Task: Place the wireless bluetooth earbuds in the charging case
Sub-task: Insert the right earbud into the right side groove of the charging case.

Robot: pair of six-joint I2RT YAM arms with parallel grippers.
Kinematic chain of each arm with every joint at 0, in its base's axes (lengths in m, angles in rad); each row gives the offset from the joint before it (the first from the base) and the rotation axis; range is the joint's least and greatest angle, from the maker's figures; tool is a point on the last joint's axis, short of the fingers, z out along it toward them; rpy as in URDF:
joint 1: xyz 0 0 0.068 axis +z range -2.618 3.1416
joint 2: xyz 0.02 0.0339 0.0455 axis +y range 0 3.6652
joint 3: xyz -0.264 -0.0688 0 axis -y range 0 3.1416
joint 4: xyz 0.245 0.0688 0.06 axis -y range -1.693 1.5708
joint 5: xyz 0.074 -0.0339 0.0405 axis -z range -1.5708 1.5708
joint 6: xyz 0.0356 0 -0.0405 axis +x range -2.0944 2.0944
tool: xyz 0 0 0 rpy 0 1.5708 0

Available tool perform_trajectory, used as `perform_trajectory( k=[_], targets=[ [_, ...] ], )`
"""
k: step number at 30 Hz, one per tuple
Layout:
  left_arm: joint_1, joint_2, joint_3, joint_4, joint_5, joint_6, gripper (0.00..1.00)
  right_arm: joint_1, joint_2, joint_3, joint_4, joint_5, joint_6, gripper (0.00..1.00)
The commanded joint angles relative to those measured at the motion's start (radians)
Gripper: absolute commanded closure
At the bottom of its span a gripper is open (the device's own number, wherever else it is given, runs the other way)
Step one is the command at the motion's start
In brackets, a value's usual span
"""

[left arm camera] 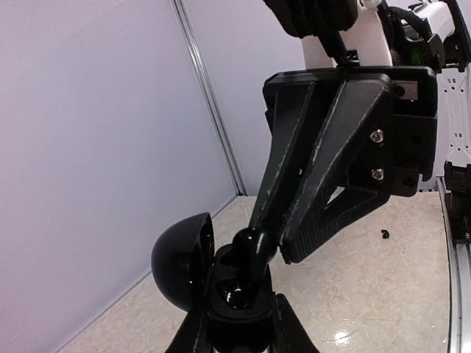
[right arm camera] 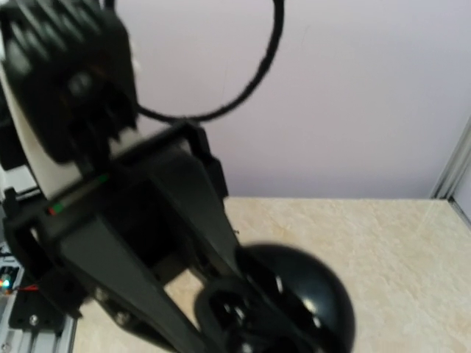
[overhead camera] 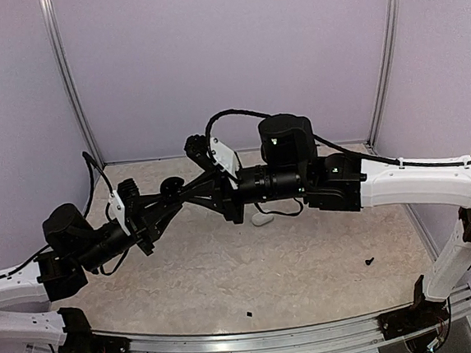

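The whole tabletop (overhead camera: 228, 276) is viewed from above and behind the arms (overhead camera: 417, 179). Each wrist view is taken close and low, aimed across it toward the walls (overhead camera: 225, 62); the open black case (left arm camera: 235, 294) is shared by both.

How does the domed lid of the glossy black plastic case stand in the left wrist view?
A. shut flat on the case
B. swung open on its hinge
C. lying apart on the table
B: the domed lid stands up beside the glossy black plastic case, whose inside shows.
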Motion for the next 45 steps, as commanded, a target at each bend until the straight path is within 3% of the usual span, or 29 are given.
perform_trajectory(
  k=[1,5,8,12,21,33,45],
  targets=[
    [-0.007,-0.025,0.037,0.03,0.025,0.009,1.0,0.007,0.008,0.034,-0.043,0.042,0.003,0.89],
    [-0.007,-0.028,0.035,0.039,0.048,0.006,1.0,0.005,0.011,0.04,-0.051,0.054,0.003,0.88],
    [-0.007,-0.027,0.032,0.044,0.06,-0.002,1.0,0.005,0.008,0.041,-0.052,0.055,0.0,0.79],
    [-0.001,-0.031,0.027,0.049,0.067,-0.02,1.0,0.004,-0.017,0.028,-0.052,0.058,-0.008,0.75],
    [0.012,-0.032,0.019,0.067,0.084,-0.053,1.0,0.005,-0.052,0.001,-0.064,0.059,-0.016,0.7],
    [0.02,-0.013,0.022,0.08,0.092,-0.065,1.0,0.022,-0.05,0.0,-0.033,-0.01,-0.01,0.86],
    [0.019,0.0,0.026,0.079,0.104,-0.059,1.0,0.03,-0.018,0.028,-0.027,0.001,-0.006,0.9]
  ],
)
